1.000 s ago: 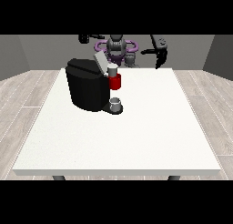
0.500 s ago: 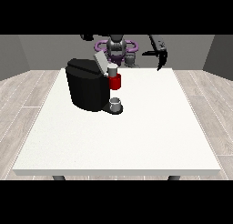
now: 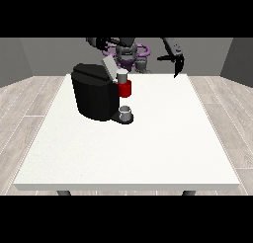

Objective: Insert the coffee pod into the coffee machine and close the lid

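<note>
The black coffee machine (image 3: 97,96) stands on the left half of the white table (image 3: 148,148), its grey lid (image 3: 107,67) tilted up and open. A small grey coffee pod (image 3: 121,76) sits on top of the machine's red holder (image 3: 125,89). A grey cup (image 3: 126,113) stands on the base under it. The hand at the view's right (image 3: 175,59) hovers above the table's far edge, well right of the machine, fingers straight and pointing down, holding nothing. The hand at the view's left (image 3: 97,42) is a dark shape behind and above the machine, apart from the lid.
The robot's purple and grey torso (image 3: 129,53) rises behind the machine at the table's far edge. Wooden floor surrounds the table. White tabletop stretches to the right of the machine and towards the front.
The hand at the view's right has dipped slightly, its fingers now hanging downward. The pod, lid and machine have not moved.
</note>
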Action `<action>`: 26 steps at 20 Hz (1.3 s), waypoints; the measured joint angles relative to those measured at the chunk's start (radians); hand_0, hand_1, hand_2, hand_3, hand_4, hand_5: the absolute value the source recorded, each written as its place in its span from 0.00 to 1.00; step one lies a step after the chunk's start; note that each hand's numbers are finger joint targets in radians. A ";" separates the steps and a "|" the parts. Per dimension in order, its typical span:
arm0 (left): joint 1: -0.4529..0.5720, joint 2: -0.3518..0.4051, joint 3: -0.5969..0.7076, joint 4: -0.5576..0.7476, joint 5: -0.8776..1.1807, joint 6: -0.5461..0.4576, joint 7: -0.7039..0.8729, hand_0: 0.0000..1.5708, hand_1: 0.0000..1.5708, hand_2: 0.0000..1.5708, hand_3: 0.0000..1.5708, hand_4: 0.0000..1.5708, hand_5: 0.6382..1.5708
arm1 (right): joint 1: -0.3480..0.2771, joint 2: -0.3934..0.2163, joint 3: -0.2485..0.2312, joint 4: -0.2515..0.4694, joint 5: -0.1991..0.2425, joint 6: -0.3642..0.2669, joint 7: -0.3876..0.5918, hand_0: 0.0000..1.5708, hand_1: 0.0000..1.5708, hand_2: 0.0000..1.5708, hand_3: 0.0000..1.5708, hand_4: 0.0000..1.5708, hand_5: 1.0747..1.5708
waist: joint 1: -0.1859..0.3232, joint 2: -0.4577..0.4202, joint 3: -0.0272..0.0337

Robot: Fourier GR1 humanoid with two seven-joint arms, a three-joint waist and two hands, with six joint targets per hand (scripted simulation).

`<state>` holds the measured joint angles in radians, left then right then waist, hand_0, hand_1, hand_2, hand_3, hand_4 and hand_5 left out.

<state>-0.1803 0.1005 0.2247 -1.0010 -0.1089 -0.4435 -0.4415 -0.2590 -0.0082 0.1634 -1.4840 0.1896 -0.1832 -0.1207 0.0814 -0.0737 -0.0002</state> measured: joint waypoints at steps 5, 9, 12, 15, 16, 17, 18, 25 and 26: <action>0.028 0.002 -0.024 -0.068 0.011 -0.002 -0.016 0.00 0.00 0.00 0.00 0.20 1.00 | -0.084 -0.004 -0.043 0.062 -0.002 -0.021 0.012 0.00 0.00 0.00 0.00 0.22 1.00 | 0.020 0.041 0.0002; 0.060 -0.006 -0.049 -0.139 0.020 -0.003 -0.001 0.00 0.00 0.00 0.00 0.24 1.00 | -0.134 -0.037 -0.122 0.140 -0.030 -0.005 -0.009 0.00 0.00 0.00 0.00 0.23 1.00 | 0.039 0.064 0.0004; 0.075 -0.004 -0.056 -0.170 0.021 0.004 -0.005 0.00 0.00 0.00 0.00 0.24 1.00 | -0.179 -0.066 -0.169 0.196 -0.040 0.006 -0.022 0.00 0.00 0.00 0.00 0.25 1.00 | 0.047 0.087 0.0004; 0.083 -0.014 -0.069 -0.195 0.023 0.016 -0.004 0.00 0.00 0.00 0.00 0.19 1.00 | -0.229 -0.063 -0.201 0.254 -0.050 -0.006 -0.042 0.00 0.00 0.00 0.00 0.29 1.00 | 0.055 0.108 0.0004; 0.083 -0.006 -0.064 -0.196 0.031 0.008 -0.006 0.00 0.00 0.00 0.00 0.20 1.00 | -0.241 -0.065 -0.207 0.272 -0.050 -0.007 -0.049 0.00 0.00 0.00 0.00 0.29 1.00 | 0.056 0.116 0.0003; 0.097 -0.006 -0.067 -0.196 0.030 0.009 -0.019 0.00 0.00 0.00 0.00 0.21 1.00 | -0.250 -0.072 -0.214 0.285 -0.054 0.003 -0.053 0.00 0.00 0.00 0.00 0.28 1.00 | 0.056 0.118 0.0003; 0.100 -0.004 -0.065 -0.201 0.037 0.009 -0.015 0.00 0.00 0.00 0.00 0.23 1.00 | -0.258 -0.072 -0.218 0.304 -0.054 0.002 -0.060 0.00 0.00 0.00 0.00 0.27 1.00 | 0.055 0.119 0.0002; 0.083 0.020 -0.059 -0.212 0.056 0.005 -0.013 0.00 0.00 0.00 0.00 0.23 1.00 | -0.333 -0.083 -0.251 0.368 -0.067 0.000 -0.092 0.00 0.00 0.00 0.00 0.23 1.00 | 0.056 0.146 -0.0052; 0.084 0.018 -0.065 -0.208 0.048 0.011 -0.019 0.00 0.00 0.00 0.00 0.23 1.00 | -0.341 -0.087 -0.253 0.376 -0.071 0.007 -0.091 0.00 0.00 0.00 0.00 0.17 1.00 | 0.054 0.147 -0.0048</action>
<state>-0.0964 0.1187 0.1600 -1.2089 -0.0604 -0.4325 -0.4610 -0.6000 -0.0947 -0.0897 -1.1080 0.1185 -0.1758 -0.2118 0.1349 0.0733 -0.0050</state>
